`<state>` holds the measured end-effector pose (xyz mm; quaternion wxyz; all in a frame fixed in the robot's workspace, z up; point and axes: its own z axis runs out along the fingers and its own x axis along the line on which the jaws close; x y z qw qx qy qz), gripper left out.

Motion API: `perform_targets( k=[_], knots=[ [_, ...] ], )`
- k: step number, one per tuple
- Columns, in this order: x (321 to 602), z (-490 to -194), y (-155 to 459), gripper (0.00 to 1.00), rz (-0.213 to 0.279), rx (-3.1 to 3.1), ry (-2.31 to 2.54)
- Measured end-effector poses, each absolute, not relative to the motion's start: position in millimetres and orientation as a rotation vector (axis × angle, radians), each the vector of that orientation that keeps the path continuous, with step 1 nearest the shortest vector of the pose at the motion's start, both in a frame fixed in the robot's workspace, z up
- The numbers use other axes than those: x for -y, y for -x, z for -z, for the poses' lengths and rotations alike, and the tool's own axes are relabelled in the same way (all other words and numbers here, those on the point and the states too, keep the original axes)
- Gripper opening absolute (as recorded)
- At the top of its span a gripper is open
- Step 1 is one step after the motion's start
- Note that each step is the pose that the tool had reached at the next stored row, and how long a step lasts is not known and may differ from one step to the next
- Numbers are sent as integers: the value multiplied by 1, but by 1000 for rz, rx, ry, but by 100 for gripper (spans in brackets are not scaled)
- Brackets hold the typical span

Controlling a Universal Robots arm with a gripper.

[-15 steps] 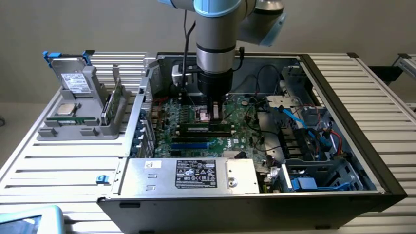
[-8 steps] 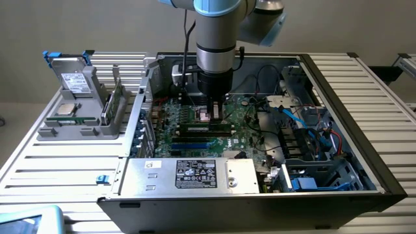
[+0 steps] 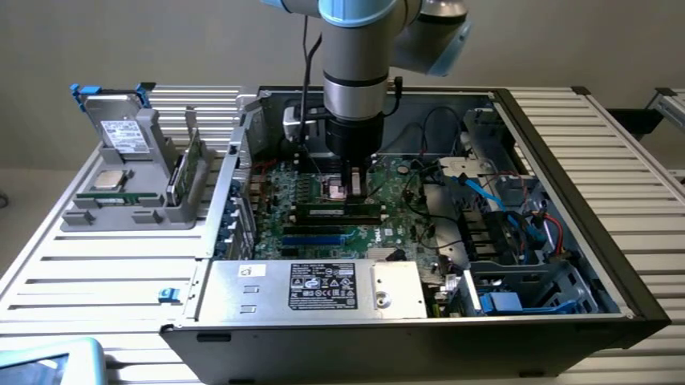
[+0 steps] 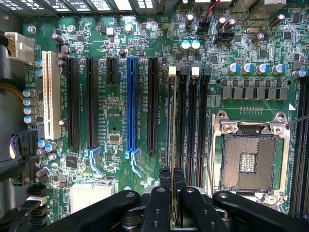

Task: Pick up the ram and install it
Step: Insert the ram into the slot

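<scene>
While poised over the memory slots point(image 4: 193, 125), the jaws pinch the ram point(image 4: 173, 145) edge-on.

Arm point(image 3: 354, 72) was the usual silver-grey tube with a light blue joint cap point(image 3: 358, 10) up top and a black cable point(image 3: 307, 64) running alongside. The tool point(image 4: 172, 174) was chunky matte black, with bolted linkages.

The arm point(image 3: 354, 64) reaches down into the open computer case point(image 3: 599, 208) on the table point(image 3: 96, 273). Its end effector point(image 3: 348, 191) stands over the motherboard point(image 3: 310, 237), directly above the ram point(image 3: 338, 211), a long green stick. A grey holder point(image 3: 118, 212) stands at the exterior view's left.
</scene>
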<state>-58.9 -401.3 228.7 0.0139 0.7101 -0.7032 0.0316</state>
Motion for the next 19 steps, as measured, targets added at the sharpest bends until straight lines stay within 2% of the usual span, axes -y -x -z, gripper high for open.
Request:
perform_targets(
  k=[19],
  knots=[
    [400,-228,60,14,-105,2192,-2213]
  ],
)
